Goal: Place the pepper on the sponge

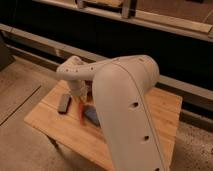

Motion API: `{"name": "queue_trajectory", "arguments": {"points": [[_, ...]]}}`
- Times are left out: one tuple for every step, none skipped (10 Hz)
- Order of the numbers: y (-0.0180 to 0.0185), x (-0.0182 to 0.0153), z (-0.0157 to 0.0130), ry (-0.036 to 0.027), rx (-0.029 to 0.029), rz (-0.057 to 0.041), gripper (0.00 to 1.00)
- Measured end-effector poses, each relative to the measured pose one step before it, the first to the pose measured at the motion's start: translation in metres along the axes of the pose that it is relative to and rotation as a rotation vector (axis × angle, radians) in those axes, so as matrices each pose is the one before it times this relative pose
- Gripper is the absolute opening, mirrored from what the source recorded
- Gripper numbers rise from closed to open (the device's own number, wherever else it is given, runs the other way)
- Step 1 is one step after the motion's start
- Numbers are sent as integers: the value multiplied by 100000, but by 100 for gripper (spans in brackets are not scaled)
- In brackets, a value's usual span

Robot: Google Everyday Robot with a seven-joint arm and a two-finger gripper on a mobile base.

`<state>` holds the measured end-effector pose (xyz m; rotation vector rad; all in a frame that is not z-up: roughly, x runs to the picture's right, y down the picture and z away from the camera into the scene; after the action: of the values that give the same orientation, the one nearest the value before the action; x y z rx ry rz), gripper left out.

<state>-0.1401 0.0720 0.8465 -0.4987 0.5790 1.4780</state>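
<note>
On the wooden table, the thin red-orange pepper hangs nearly upright. My gripper is shut on its upper end, at the tip of the white arm that reaches in from the right. The blue-grey sponge lies flat just right of the pepper's lower tip. The arm's large link covers the sponge's right part. The pepper's tip is at the sponge's left edge; I cannot tell whether they touch.
A narrow dark grey-brown block lies on the table to the left of the pepper. The bulky white arm link covers the middle of the table. A dark wall with a ledge runs behind the table.
</note>
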Motion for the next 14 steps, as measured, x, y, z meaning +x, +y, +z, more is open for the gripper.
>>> {"name": "queue_trajectory", "arguments": {"points": [[-7,-219,-146,-54,-214,638,0],[20,-327,-268,-551,-313,472,0],[49,-316,-435,-739,-282,300,0],[134,-426,-842,-1133,-235,190,0],[175,-331,-928,-1053,-105,-268,0],[30,-185,-531,-588,175,-428,0],[63,-138,-1049,-550,475,-621,0],[-97,102,-386,259,746,-70,0],[-159,255,-327,794,848,90,0],[-294,324,-251,1008,905,261,0],[-245,430,-97,1393,720,585,0],[-236,451,-126,1417,685,455,0],[-206,260,-71,775,622,150,0],[-242,327,-140,847,598,282,0]]}}
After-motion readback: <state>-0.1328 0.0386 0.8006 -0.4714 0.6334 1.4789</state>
